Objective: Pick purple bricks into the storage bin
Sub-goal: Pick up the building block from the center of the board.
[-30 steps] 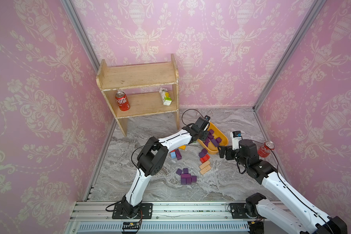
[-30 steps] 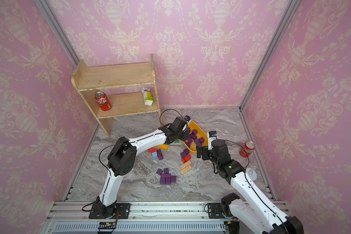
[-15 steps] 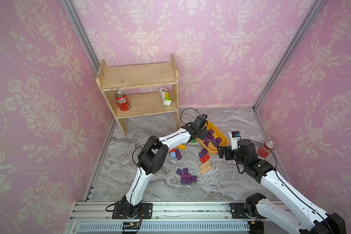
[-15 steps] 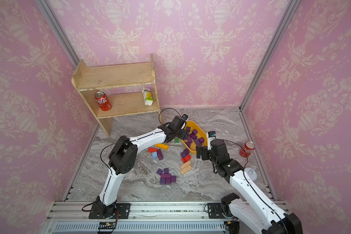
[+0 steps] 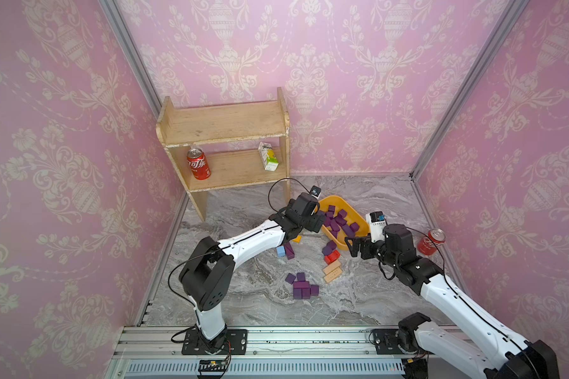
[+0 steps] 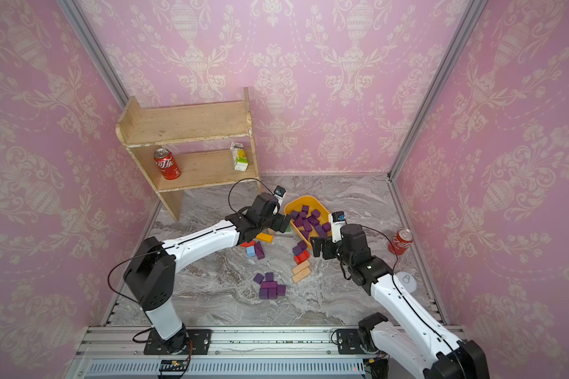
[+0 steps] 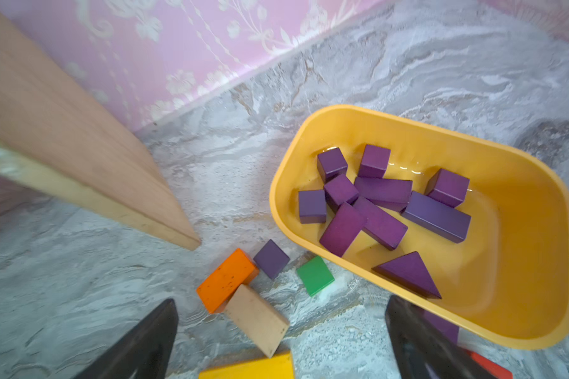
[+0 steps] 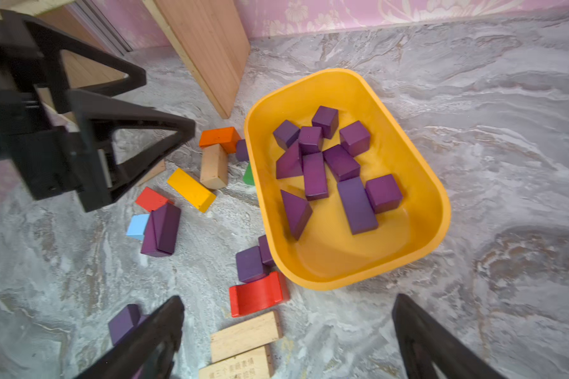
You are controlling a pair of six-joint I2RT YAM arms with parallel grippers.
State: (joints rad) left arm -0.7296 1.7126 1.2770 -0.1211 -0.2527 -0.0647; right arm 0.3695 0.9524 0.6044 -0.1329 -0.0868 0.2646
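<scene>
The storage bin (image 5: pixel 337 200) (image 6: pixel 304 200), a yellow-orange tray, sits mid-floor with several purple bricks (image 7: pixel 383 192) (image 8: pixel 314 175) inside. More purple bricks lie loose: a cluster (image 5: pixel 301 288) (image 6: pixel 270 288) nearer the front, a pair (image 8: pixel 250 262) against the bin's near corner, one (image 8: pixel 161 229) beside a blue block, and a cube (image 7: pixel 271 259) by an orange block. My left gripper (image 5: pixel 316 223) (image 7: pixel 280 300) hangs open and empty just left of the bin. My right gripper (image 5: pixel 355 247) (image 8: pixel 288 297) is open and empty at the bin's near end.
A wooden shelf (image 5: pixel 224 131) at the back left holds a cola can and a carton. Another cola can (image 5: pixel 431 241) stands right of the bin. Orange (image 7: pixel 225 279), tan (image 7: pixel 257 318), green (image 7: pixel 314 275), yellow and red blocks lie left of the bin. Two tan bars (image 8: pixel 243 334) lie by my right gripper.
My left gripper has gone from partly open to fully open and has drawn back a little from over the bin's left rim. The right arm has barely moved.
</scene>
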